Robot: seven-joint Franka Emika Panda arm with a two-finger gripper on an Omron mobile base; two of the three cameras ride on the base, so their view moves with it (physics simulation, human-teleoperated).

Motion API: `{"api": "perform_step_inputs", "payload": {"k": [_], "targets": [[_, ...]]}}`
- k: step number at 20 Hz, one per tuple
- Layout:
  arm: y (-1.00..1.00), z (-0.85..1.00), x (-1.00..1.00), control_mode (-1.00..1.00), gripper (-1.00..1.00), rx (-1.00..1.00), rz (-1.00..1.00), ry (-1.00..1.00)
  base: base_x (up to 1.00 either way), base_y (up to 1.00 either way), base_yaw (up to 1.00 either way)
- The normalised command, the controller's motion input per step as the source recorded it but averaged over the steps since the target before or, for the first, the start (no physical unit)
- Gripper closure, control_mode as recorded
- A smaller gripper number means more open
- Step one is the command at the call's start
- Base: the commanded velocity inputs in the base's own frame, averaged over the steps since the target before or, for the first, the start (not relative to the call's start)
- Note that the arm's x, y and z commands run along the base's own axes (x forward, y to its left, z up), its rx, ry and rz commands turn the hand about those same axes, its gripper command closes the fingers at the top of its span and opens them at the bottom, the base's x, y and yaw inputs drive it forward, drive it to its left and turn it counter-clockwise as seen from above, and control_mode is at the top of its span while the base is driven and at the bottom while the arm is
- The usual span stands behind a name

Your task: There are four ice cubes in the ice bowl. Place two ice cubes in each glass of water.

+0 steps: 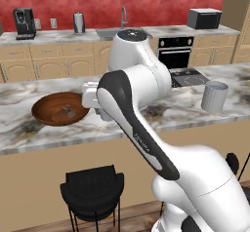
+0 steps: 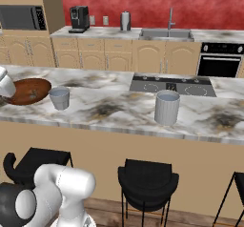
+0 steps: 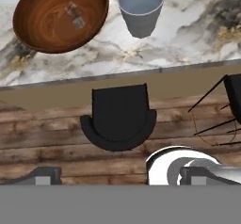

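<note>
The ice bowl (image 3: 42, 25), wide and of dark wood, sits on the marble island at the hand view's top left; it also shows as the ice bowl (image 1: 49, 110) and the ice bowl (image 2: 26, 88). Small pale ice cubes (image 3: 75, 16) lie near its middle. A short glass of water (image 3: 140, 9) stands just right of the bowl, seen too as the short glass (image 2: 60, 98). The taller glass (image 2: 167, 107) stands far to the right, as does the taller glass (image 1: 215, 96). My gripper (image 3: 121, 177) is open and empty, hovering out past the island's front edge, above a stool.
Black stools (image 3: 118, 117) stand along the island's front. A cooktop (image 2: 171, 84) is set into the island behind the taller glass. The back counter holds a steel kettle (image 1: 78, 23), a coffee machine (image 1: 24, 22) and a sink (image 2: 167, 32).
</note>
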Motion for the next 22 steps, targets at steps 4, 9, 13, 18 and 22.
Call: {"api": "perform_step_inputs", "payload": {"k": [4, 9, 13, 18, 22], "targets": [[0.36, 0.04, 0.13, -1.00, -1.00, -0.03, 0.36, -0.01, 0.00, 0.00, 0.00], [0.10, 0.00, 0.20, -1.00, -1.00, -0.01, 0.32, -0.01, 0.00, 0.00, 0.00], [0.00, -0.01, 0.02, -1.00, -1.00, -0.02, 0.17, -0.15, 0.00, 0.00, 0.00], [-0.01, -0.08, 0.02, -1.00, -1.00, -0.01, 0.08, -0.14, 0.00, 0.00, 0.00], [0.00, -0.13, 0.24, -1.00, -1.00, -0.02, 0.04, -0.01, 0.00, 0.00, 0.00]]}}
